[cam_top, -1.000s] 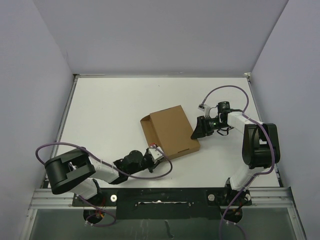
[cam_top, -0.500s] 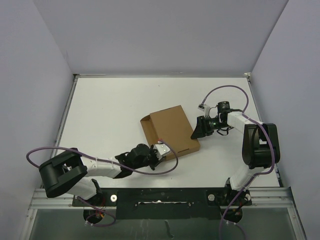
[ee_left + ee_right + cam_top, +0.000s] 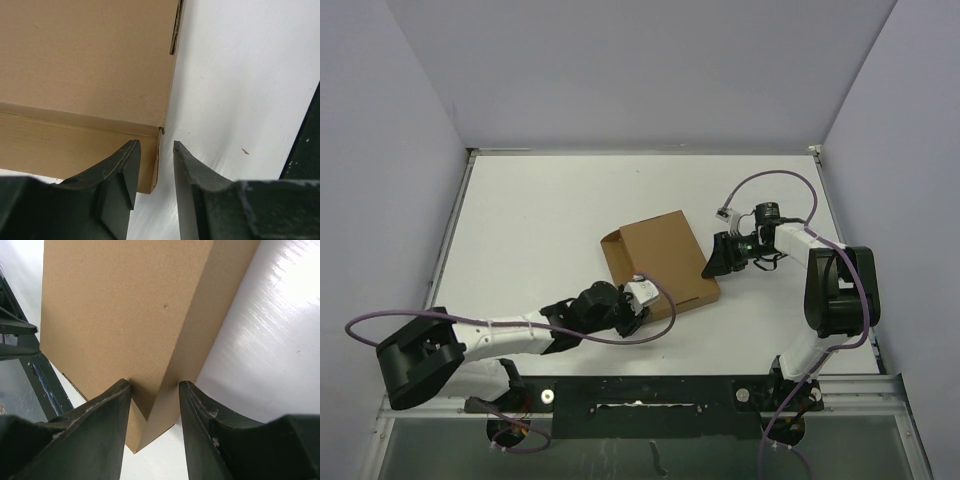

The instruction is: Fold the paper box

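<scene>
The paper box (image 3: 665,255), plain brown cardboard with its lid down, lies slanted on the white table (image 3: 540,230). My left gripper (image 3: 642,303) is at its near edge. In the left wrist view the box (image 3: 85,60) fills the upper left, and the left gripper (image 3: 155,147) stands slightly open, with the cut edge of the box's front wall in the gap. My right gripper (image 3: 710,266) is against the box's right side. In the right wrist view the right gripper (image 3: 155,385) is open astride a corner of the box (image 3: 115,305), one finger on the lid and the other beside the side wall.
A dark metal rail (image 3: 650,395) runs along the near table edge; it also shows in the left wrist view (image 3: 305,150) and the right wrist view (image 3: 30,380). Grey walls close in the table on three sides. Purple cables loop off both arms.
The left gripper has risen a little at the box's near edge, and its jaws have gone from shut to slightly apart. The right arm and the box have not moved.
</scene>
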Tool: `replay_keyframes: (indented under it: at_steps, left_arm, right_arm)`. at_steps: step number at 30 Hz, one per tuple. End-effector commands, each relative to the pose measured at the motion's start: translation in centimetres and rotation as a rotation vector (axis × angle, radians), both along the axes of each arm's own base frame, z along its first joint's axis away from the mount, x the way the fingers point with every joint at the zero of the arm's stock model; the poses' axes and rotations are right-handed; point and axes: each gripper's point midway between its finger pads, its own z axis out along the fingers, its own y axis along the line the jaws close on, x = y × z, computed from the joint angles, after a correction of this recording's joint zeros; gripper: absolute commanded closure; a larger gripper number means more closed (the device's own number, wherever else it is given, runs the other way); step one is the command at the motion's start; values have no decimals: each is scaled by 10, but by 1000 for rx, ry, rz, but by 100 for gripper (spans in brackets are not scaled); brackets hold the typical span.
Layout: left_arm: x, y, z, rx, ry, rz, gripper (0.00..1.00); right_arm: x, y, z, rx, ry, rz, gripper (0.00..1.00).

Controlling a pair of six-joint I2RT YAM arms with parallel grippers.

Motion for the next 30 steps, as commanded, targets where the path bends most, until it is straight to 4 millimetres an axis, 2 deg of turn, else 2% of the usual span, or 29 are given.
replay_keyframes:
  at_steps: [1, 4, 9, 15, 20, 24, 30]
  left_arm:
    - [6, 1, 47, -99, -20, 58, 66]
    - [5, 9, 60, -137, 0, 113, 59]
    - [9, 29, 74, -209, 120, 262, 42]
    - [33, 73, 71, -385, 468, 587, 17]
    - [49, 95, 58, -574, 671, 684, 13]
    - [61, 98, 45, -617, 706, 700, 7]
    - [87, 86, 37, -670, 696, 695, 4]
  right_arm:
    - [9, -19, -26, -154, -41, 8, 58]
    - [9, -19, -27, -154, -39, 9, 58]
    - [9, -20, -27, -154, -39, 9, 58]
    - [9, -20, -27, -155, -40, 11, 58]
    - [10, -20, -26, -155, -42, 11, 58]
    - [9, -19, -27, -153, -36, 12, 58]
    - [10, -19, -28, -152, -37, 12, 58]
